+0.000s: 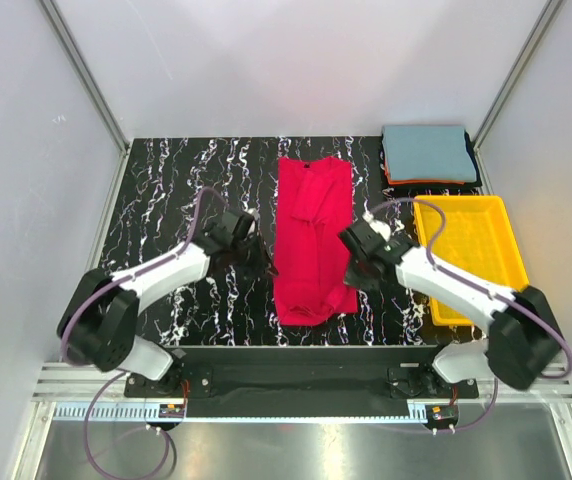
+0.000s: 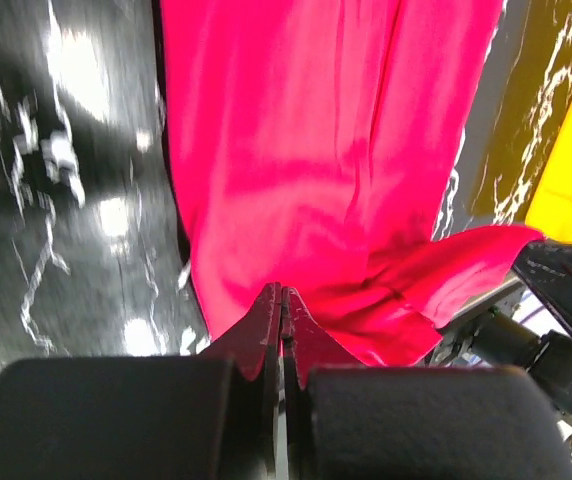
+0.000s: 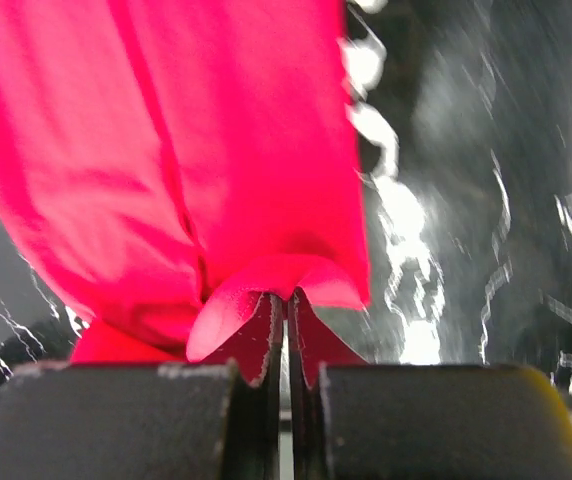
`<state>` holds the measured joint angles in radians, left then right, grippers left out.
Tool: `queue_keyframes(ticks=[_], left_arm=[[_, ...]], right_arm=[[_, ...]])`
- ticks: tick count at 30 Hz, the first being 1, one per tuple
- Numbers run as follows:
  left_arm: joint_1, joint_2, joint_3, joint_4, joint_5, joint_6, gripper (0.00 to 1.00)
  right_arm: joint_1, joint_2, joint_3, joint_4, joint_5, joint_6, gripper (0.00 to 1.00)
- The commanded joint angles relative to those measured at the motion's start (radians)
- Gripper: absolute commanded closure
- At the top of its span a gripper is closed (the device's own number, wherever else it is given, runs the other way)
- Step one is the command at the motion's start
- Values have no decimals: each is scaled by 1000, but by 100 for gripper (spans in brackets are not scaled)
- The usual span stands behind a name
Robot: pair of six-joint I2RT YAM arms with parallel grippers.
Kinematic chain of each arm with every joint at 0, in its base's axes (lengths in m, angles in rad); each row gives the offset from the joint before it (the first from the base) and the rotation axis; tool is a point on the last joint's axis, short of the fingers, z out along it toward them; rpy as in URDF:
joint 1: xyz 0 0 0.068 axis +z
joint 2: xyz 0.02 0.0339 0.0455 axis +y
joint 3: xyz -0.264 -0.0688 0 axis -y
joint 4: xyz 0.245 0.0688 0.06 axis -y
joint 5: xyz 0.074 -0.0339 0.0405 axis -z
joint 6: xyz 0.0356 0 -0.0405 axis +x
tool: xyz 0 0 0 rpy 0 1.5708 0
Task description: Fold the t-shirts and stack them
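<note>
From above, the red t-shirt (image 1: pixel 313 235) lies mid-counter (image 1: pixel 176 180), already narrowed to a long strip. The crosswise fold and the stacking look yet to do. The grey-blue t-shirt (image 1: pixel 429 152) tops a folded pile in the far right corner, beyond the yellow tray (image 1: pixel 466 255). Only thin orange and dark edges show beneath it. The left tool (image 1: pixel 264 262) and right tool (image 1: pixel 352 262) flank the strip. In the left wrist view, the jaws are together above the red cloth. In the right wrist view, the jaws pinch a red fold. Both wrist views are blurred, so how deep the cloth sits in the right jaws is unclear.
</note>
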<state>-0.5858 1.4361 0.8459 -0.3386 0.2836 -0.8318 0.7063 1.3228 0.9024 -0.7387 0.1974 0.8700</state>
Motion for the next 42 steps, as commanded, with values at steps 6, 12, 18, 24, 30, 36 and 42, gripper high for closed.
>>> queue_keyframes(ticks=[6, 12, 18, 24, 30, 36, 42], left_arm=[[11, 28, 85, -27, 43, 221, 79], [-85, -106, -17, 50, 9, 396, 63], [-192, -108, -129, 223, 35, 425, 56], [-235, -192, -338, 495, -10, 413, 54], [-235, -331, -384, 532, -103, 505, 52], [-244, -375, -459, 666, 20, 697, 54], [-293, -347, -478, 684, 49, 870, 64]], right_arm=[[-44, 171, 141, 64, -92, -192, 100], [-48, 124, 95, 96, -119, -170, 100], [-54, 139, 86, 119, -139, -180, 100], [-68, 171, 90, 134, -171, -209, 100], [-76, 156, 64, 153, -174, -216, 100], [-84, 148, 47, 180, -194, -215, 100], [-96, 145, 35, 193, -230, -221, 100]])
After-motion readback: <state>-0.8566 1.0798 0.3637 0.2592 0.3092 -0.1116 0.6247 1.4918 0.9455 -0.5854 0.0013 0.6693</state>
